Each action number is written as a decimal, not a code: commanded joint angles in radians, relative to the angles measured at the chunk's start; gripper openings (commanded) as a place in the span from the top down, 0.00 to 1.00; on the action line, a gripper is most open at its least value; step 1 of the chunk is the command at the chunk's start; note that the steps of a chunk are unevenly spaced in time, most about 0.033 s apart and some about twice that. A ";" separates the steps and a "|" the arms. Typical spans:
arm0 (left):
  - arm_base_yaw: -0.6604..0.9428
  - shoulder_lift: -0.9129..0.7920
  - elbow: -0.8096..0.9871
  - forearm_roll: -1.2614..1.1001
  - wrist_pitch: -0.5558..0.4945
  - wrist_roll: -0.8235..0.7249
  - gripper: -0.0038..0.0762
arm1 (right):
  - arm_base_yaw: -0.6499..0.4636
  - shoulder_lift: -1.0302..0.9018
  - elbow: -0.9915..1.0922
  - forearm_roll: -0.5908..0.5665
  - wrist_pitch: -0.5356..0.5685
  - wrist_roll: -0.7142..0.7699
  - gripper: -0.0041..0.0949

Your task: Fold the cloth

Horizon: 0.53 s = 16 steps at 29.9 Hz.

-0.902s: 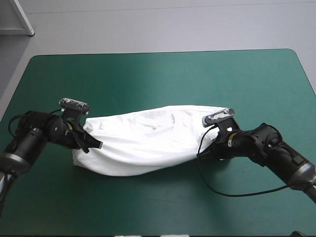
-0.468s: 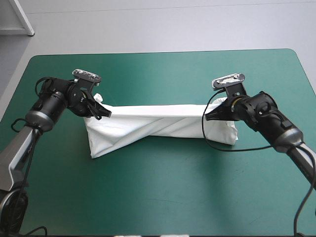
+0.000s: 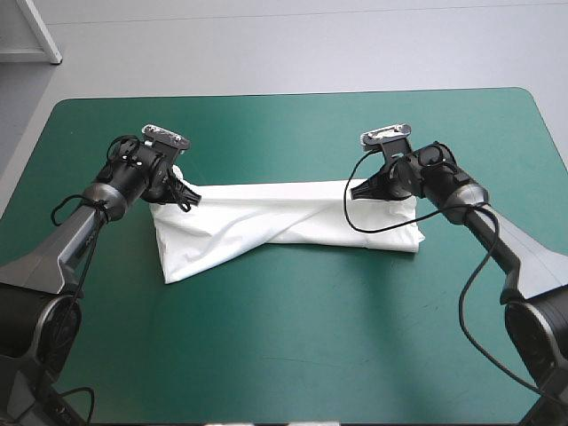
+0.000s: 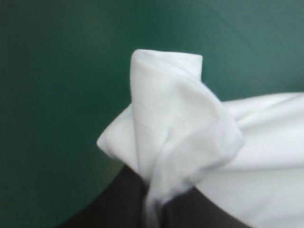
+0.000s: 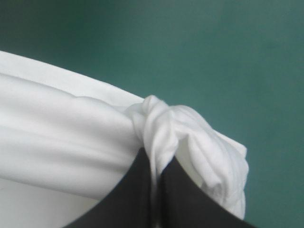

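You've got the T-shirt (image 3: pixel 284 222) stretched as a long twisted band across the middle of the teal-green cover (image 3: pixel 284 337). Your left gripper (image 3: pixel 188 197) is pinched nearly closed on one bunched end, and your right gripper (image 3: pixel 355 191) on the other, with cloth poking out past both sets of tips.

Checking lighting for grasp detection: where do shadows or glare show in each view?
High view: the T-shirt casts a thin soft shadow on the teal-green cover, no glare. Left wrist view: folds shade grey by the left gripper. Right wrist view: soft shading between folds at the right gripper.
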 commanded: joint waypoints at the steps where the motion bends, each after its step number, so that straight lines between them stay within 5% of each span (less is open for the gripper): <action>1: 0.001 -0.034 -0.034 0.065 -0.063 -0.026 0.91 | -0.010 -0.019 -0.050 0.077 -0.042 -0.068 0.87; 4: 0.001 -0.030 -0.034 0.065 -0.104 -0.051 0.78 | -0.010 -0.019 -0.050 0.135 -0.090 -0.102 0.60; 8: 0.001 -0.030 -0.034 0.065 -0.148 -0.090 0.49 | -0.010 -0.021 -0.050 0.135 -0.129 -0.083 0.25; 12: 0.001 -0.030 -0.037 0.104 -0.165 -0.120 0.29 | -0.010 -0.040 -0.050 0.135 -0.131 -0.055 0.21; 16: 0.001 -0.032 -0.085 0.158 -0.140 -0.128 0.29 | -0.010 -0.105 -0.050 0.135 -0.125 -0.038 0.21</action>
